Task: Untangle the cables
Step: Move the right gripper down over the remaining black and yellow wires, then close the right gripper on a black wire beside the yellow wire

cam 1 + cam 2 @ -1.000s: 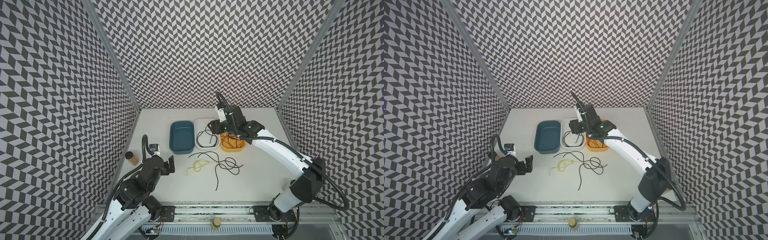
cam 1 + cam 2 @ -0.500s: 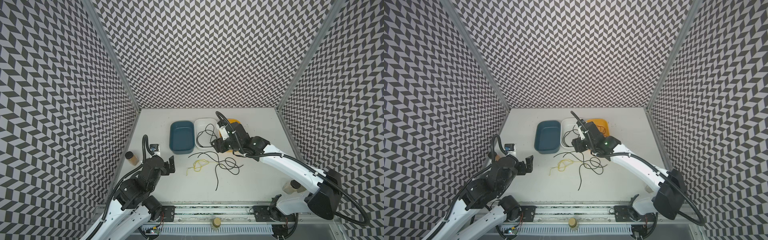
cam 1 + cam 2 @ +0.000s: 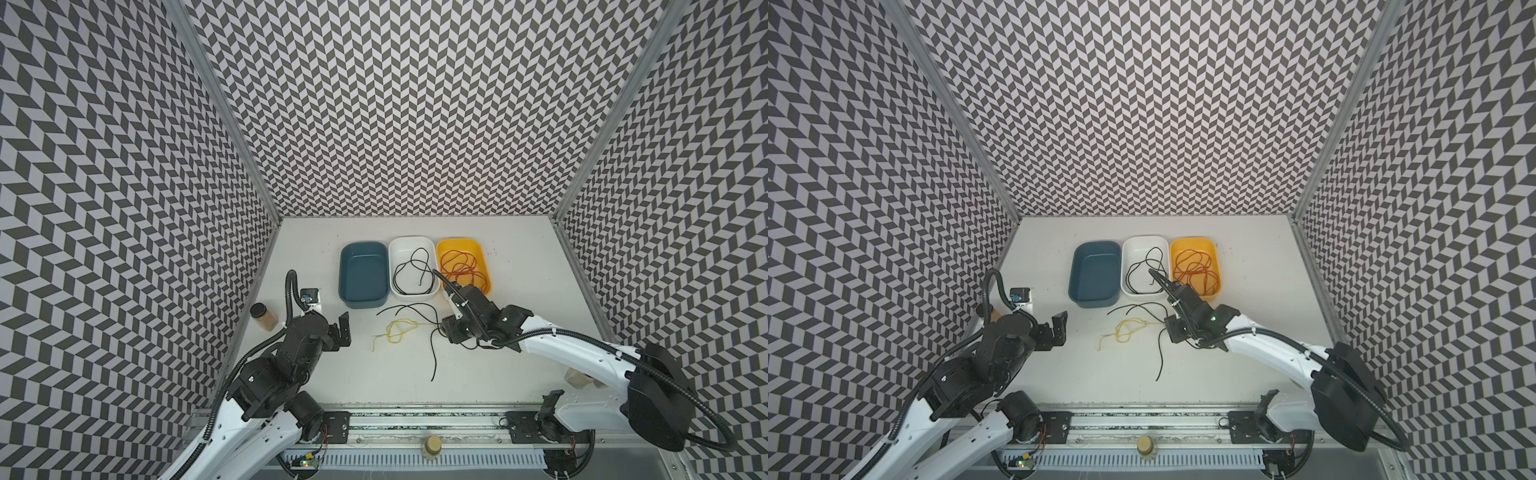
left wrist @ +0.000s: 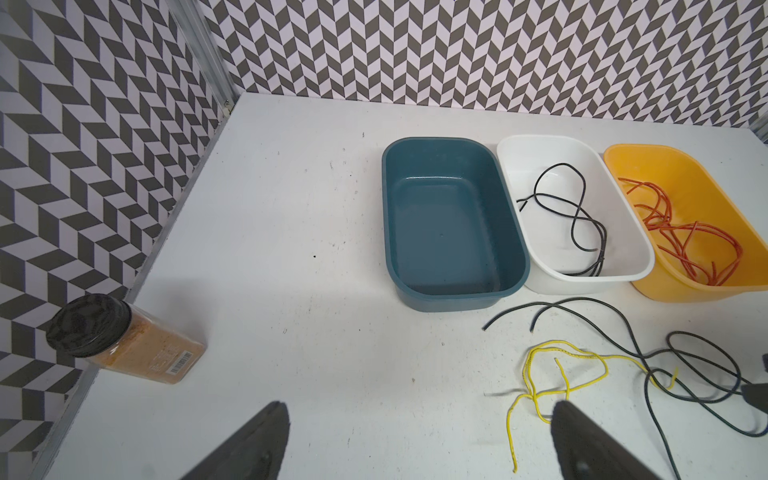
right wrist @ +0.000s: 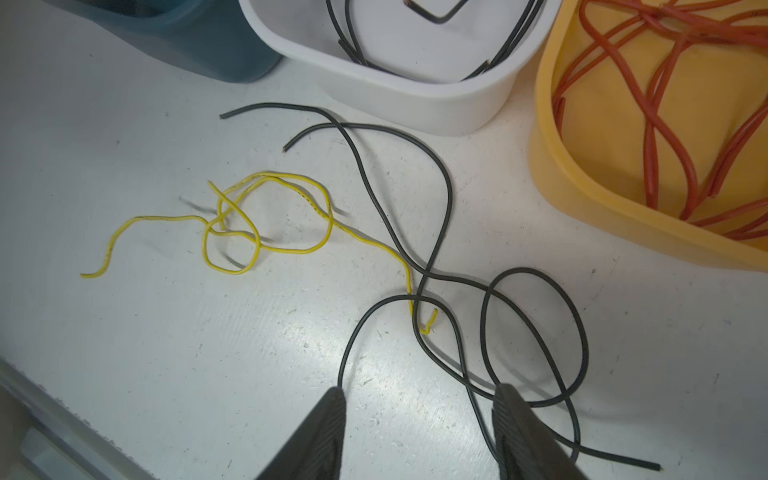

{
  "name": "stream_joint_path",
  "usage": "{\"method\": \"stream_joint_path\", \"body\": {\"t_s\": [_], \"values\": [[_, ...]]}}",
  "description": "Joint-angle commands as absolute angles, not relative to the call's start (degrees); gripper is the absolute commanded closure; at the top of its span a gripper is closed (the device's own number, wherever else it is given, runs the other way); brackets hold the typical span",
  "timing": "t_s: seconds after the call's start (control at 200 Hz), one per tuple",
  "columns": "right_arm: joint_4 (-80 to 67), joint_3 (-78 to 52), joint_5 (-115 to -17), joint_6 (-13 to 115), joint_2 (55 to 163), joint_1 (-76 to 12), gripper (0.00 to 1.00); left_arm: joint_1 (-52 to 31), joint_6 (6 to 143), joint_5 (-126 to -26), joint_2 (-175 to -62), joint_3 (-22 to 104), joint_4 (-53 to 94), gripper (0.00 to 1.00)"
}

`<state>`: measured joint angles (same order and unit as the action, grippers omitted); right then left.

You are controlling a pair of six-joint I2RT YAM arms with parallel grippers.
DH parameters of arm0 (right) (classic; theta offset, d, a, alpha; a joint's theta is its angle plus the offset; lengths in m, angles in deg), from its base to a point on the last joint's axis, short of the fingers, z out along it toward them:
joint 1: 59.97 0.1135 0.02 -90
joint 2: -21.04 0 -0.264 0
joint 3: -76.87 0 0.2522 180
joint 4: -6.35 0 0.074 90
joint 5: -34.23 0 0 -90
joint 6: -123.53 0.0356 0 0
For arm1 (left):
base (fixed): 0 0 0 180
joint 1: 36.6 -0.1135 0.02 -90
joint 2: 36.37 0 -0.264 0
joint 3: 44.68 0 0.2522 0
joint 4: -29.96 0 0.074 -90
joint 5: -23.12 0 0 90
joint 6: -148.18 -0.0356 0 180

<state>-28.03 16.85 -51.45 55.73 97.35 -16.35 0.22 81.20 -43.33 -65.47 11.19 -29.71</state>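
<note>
The right gripper (image 5: 419,392) is shown with jaws half-parted and empty, astride the black cables (image 5: 446,199) crossed over the yellow cable (image 5: 270,249) on the table (image 5: 208,374); one black strand alone should be pinched, clear of the yellow, while the left gripper (image 4: 419,407) is shown wide open and empty.
</note>
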Motion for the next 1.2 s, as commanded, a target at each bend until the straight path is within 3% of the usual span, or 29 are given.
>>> {"method": "stream_joint_path", "body": {"t_s": [0.0,0.376,0.546,0.846,1.197], "values": [[-21.47,18.71,-53.34,58.04,99.38,-16.37,0.47,0.38,82.00,-42.44,-65.37,10.88,-29.68,0.00],[-16.01,15.75,-47.95,56.69,108.91,-16.20,0.55,0.46,81.98,-42.35,-65.64,10.79,-29.76,0.00],[-16.34,12.32,-47.64,56.54,114.58,-16.90,0.65,0.56,82.00,-42.26,-65.75,10.77,-29.76,0.00],[-15.43,10.30,-48.07,56.38,120.00,-17.85,0.66,0.59,81.83,-42.27,-65.64,10.74,-29.67,0.00],[-14.15,10.12,-55.01,57.51,121.43,-18.69,0.89,0.58,81.84,-42.35,-65.64,10.71,-29.59,0.00]]}}
